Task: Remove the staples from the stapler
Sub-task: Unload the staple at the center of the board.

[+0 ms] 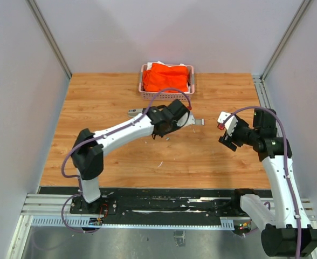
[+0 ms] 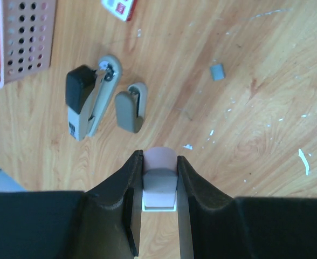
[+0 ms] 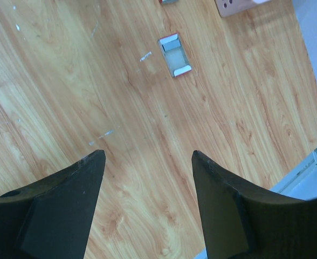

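In the left wrist view my left gripper (image 2: 159,159) is shut on a small grey piece (image 2: 159,175) with a pale pink rounded tip and a white base; I cannot tell what it is. Just ahead of it, a black-and-grey stapler (image 2: 87,103) lies open on the wood, with a grey cap-like part (image 2: 129,108) beside it. A tiny grey strip (image 2: 216,71), probably staples, lies to the right among silvery flecks (image 2: 304,162). From above, the left gripper (image 1: 181,120) hides part of the stapler. My right gripper (image 1: 227,141) is open and empty above bare wood (image 3: 147,156).
A pink basket (image 1: 146,93) holding orange cloth stands at the back centre; its wall also shows in the left wrist view (image 2: 23,40). A small white box with red (image 3: 174,55) lies ahead of the right gripper (image 2: 118,8). From above, a grey metal piece (image 1: 134,112) lies just right of the left gripper.
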`<state>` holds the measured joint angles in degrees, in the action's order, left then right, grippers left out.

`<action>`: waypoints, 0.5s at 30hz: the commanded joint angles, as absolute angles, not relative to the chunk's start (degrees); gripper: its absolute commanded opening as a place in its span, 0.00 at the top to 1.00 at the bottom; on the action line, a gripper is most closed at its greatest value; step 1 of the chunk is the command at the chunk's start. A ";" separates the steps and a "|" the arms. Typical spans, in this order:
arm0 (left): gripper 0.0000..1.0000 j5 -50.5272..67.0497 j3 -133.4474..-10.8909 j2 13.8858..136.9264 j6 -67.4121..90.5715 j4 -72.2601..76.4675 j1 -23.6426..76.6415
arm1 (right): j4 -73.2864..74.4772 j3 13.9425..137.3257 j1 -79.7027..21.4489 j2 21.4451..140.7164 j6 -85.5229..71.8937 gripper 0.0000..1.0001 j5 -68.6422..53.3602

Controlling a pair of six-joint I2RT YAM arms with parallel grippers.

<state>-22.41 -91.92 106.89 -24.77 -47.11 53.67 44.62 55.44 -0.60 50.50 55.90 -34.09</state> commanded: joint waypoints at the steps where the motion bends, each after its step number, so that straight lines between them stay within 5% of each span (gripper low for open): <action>1: 1.00 -11.79 -87.18 98.33 -22.77 -41.16 49.49 | 41.68 57.21 0.44 51.34 51.33 0.32 -39.15; 15: 1.00 11.24 -60.09 71.93 -16.71 -8.80 26.89 | 33.07 56.24 0.35 54.03 44.83 0.32 -51.52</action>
<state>2.26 -66.81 78.72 -19.38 -24.67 32.23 37.41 55.86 -0.60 53.23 48.16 -44.86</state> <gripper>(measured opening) 0.288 0.676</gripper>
